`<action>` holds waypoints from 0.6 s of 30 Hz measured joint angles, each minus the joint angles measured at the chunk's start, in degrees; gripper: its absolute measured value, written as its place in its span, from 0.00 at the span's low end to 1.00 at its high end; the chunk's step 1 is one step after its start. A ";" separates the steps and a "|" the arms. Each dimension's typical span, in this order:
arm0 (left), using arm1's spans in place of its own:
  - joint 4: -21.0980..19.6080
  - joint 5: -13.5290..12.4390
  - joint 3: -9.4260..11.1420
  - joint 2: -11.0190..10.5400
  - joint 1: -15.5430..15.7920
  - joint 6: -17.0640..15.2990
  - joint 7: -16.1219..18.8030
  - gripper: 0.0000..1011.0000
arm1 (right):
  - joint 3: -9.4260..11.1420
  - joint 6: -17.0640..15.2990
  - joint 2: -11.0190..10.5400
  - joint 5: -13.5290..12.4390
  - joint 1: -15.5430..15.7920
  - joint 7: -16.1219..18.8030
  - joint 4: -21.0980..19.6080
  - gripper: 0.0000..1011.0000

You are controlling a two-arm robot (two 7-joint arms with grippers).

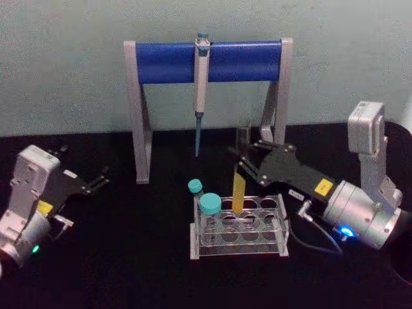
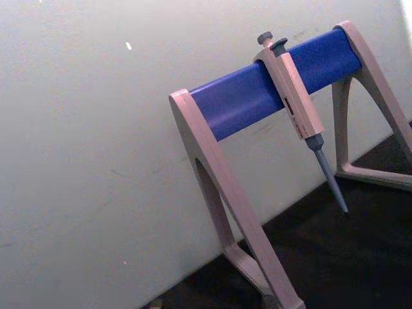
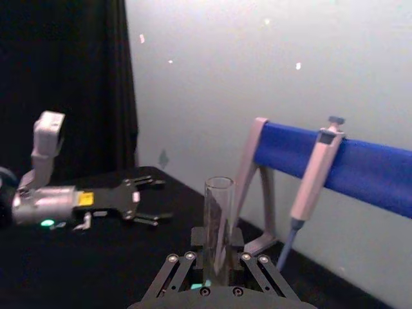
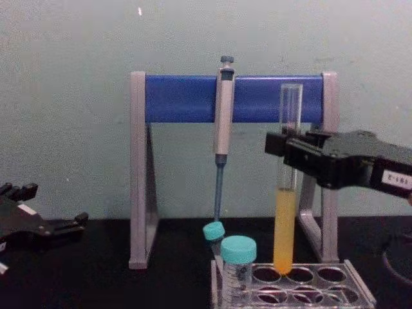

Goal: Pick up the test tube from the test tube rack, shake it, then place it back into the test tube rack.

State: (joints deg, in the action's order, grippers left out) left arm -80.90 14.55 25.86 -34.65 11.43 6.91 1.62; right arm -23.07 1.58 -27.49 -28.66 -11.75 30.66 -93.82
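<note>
- Glass in the grip: pinching the test tube with the right gripper, pressing both black fingers on the bare wall above the yellow-orange liquid.
- Holding the tube upright, letting its open top stick up over the fingers and its liquid-filled part hang below them.
- Hanging the round end straight below the hand at a back-row hole of the test tube rack; not possible telling whether sitting inside the hole or just over its mouth.
- Sharing the rack with two teal-capped vials, sitting lower than the hand and beyond its fingertips, at the rack's far end.
- Working just in front of the grey-and-blue stand, with the pipette hanging from the blue bar, behind the hand and past its fingertips.
- Resting the left gripper well apart, far beyond the holding hand's fingertips, low near the black table, spreading its fingers and gripping nothing.
</note>
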 joint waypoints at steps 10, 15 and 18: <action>0.00 0.00 0.00 0.00 0.00 0.00 0.00 0.99 | -1.63 1.07 -1.41 -1.24 0.31 2.84 0.44 0.23; 0.00 0.00 0.00 0.00 0.00 0.00 0.00 0.99 | -2.27 1.58 -1.40 -1.39 -0.21 3.12 1.31 0.23; 0.00 0.00 0.00 0.00 0.00 0.00 0.00 0.99 | -2.50 1.88 -1.22 -1.43 -0.55 3.09 1.96 0.23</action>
State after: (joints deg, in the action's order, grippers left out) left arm -80.90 14.55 25.86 -34.65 11.43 6.90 1.62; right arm -25.57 3.47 -28.70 -30.09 -12.31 33.75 -91.87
